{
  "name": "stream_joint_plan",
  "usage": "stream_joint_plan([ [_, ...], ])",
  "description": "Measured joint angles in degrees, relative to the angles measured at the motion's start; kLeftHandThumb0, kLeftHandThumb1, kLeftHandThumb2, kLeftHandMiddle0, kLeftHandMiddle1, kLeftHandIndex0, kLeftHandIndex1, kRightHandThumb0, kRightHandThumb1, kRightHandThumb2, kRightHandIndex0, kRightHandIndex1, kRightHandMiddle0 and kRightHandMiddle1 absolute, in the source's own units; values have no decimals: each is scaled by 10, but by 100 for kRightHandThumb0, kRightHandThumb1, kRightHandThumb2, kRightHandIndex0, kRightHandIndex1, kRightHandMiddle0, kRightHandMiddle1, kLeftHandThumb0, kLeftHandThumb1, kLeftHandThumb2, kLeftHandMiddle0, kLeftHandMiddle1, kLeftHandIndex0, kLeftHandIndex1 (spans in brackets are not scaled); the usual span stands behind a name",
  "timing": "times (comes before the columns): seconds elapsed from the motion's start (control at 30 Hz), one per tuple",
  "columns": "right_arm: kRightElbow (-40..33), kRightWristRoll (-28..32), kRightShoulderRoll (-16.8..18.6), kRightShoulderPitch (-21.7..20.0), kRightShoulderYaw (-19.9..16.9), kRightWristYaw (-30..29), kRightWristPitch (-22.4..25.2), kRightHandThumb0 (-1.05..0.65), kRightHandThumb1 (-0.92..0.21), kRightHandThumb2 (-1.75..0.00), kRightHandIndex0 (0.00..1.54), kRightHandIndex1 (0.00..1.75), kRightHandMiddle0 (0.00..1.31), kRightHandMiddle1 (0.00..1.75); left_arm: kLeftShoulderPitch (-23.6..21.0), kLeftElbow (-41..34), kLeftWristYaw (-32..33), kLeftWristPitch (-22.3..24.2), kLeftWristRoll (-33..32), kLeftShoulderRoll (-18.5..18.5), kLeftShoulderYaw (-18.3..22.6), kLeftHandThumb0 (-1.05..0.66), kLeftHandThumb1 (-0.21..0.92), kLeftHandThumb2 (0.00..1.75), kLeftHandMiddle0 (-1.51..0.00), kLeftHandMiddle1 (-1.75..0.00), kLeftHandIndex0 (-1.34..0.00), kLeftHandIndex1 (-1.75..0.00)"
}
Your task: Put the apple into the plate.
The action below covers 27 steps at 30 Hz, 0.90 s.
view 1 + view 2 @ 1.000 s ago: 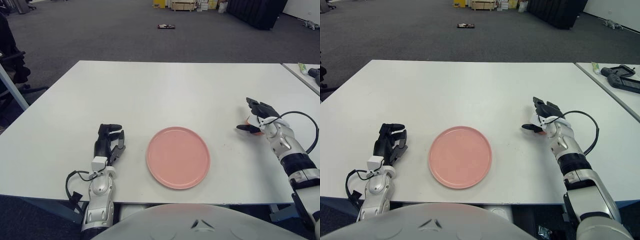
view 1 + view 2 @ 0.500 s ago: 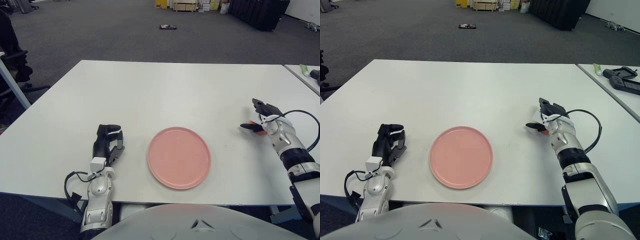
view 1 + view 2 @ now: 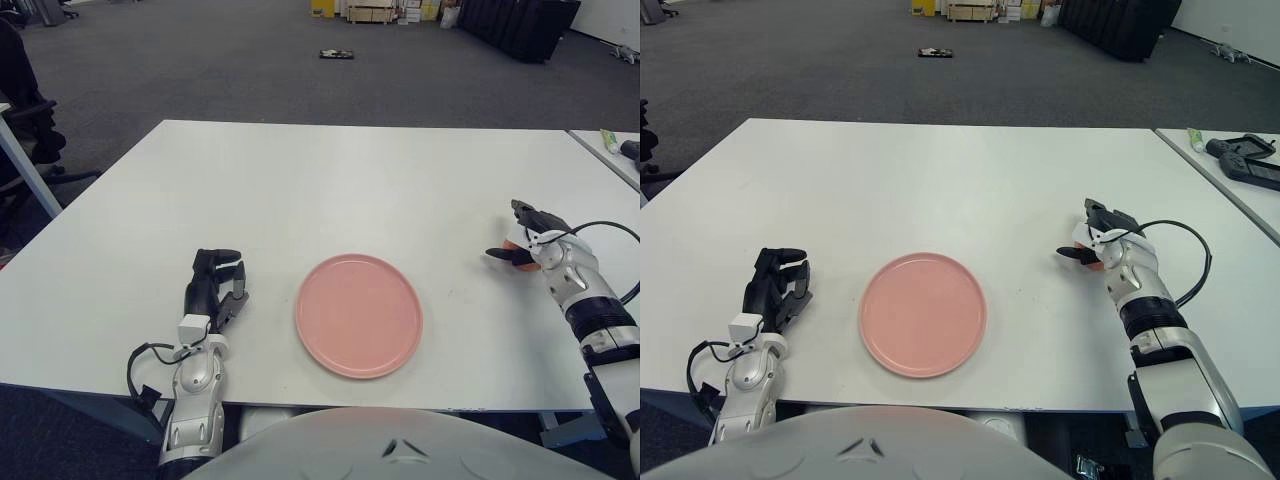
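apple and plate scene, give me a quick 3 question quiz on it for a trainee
1. True or false: the apple already lies on the pink plate.
2. Which hand is wrapped over the apple? A) the left hand B) the right hand C) neither
3. Fill in: the plate lies on the white table, between the two ____.

Key
1. False. The plate has nothing on it; the apple is off to the plate's right, under the right hand.
2. B. The right hand covers the apple near the table's right side, so only a little of the fruit shows. The left hand rests on the table left of the plate, its fingers curled and holding nothing.
3. hands
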Motion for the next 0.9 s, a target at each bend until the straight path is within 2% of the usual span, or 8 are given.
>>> stream_joint_plan([
  [0.2,-2,3,-2,3,-3,0,5,-79,-60,-69,2,1,0,0,0,0,0,-2,0,0,0,-35,86,61,-39,-156,-23,-175],
  [0.27,-2,5,-2,4,-4,0,7,-76,-58,-74,1,28,0,4,0,0,0,-2,0,0,0,-35,86,62,-39,-156,-23,-175],
  [0.33,-2,8,-1,4,-5,-2,9,-72,-57,-77,1,54,0,22,0,0,0,-2,0,0,0,-36,84,64,-39,-156,-24,-175],
  [0.5,-2,14,-1,6,-7,-12,13,-62,-45,-94,0,122,0,117,0,0,0,-2,0,0,0,-36,83,66,-39,-156,-25,-175],
  [0.6,-2,16,0,7,-7,-18,14,-57,-40,-105,1,146,0,154,0,0,0,-2,0,0,0,-36,83,66,-38,-156,-25,-175],
  [0.67,-2,17,1,8,-7,-24,14,-53,-39,-109,2,158,2,164,0,0,0,-2,0,0,0,-36,83,66,-38,-156,-25,-175],
  [0.77,-1,18,3,9,-8,-35,14,-46,-48,-106,16,169,31,171,0,0,0,-2,0,0,-1,-36,84,65,-37,-156,-24,-175],
  [0.9,3,21,7,15,-16,-62,13,-12,-34,-126,41,173,50,168,0,0,0,-2,0,1,0,-35,85,63,-36,-157,-23,-175],
])
